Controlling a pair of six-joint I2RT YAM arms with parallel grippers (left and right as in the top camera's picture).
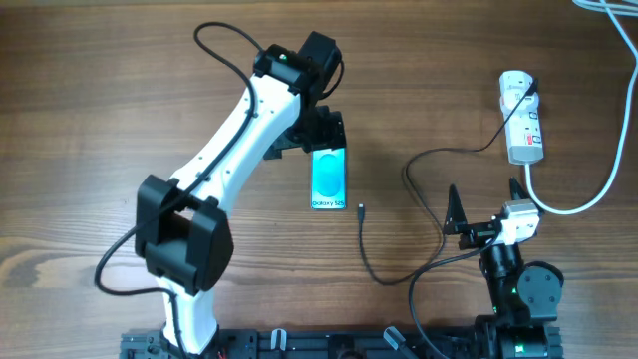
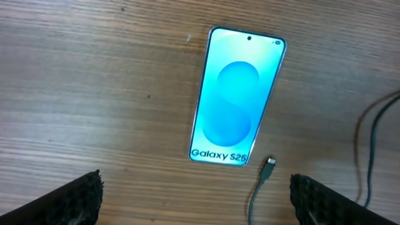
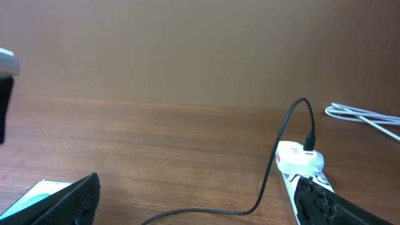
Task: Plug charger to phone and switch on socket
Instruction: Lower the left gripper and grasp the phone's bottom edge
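The phone [image 1: 329,180] lies flat mid-table, cyan screen up, its white text strip at the near end. In the left wrist view the phone [image 2: 237,97] lies ahead of the open fingers. My left gripper [image 1: 321,138] [image 2: 197,203] is open and empty, hovering over the phone's far end. The charger cable's connector tip [image 1: 361,209] [image 2: 270,165] lies on the wood just beside the phone's near right corner, apart from it. The cable [image 3: 275,169] runs from the socket [image 1: 522,120] [image 3: 300,159] at the right. My right gripper [image 1: 485,206] [image 3: 203,206] is open and empty, between tip and socket.
A thick white cord [image 1: 588,199] [image 3: 369,117] loops from the socket off the table's right edge. The charger cable curls across the wood in front of the right arm's base [image 1: 518,289]. The left arm [image 1: 229,150] spans the left half of the table.
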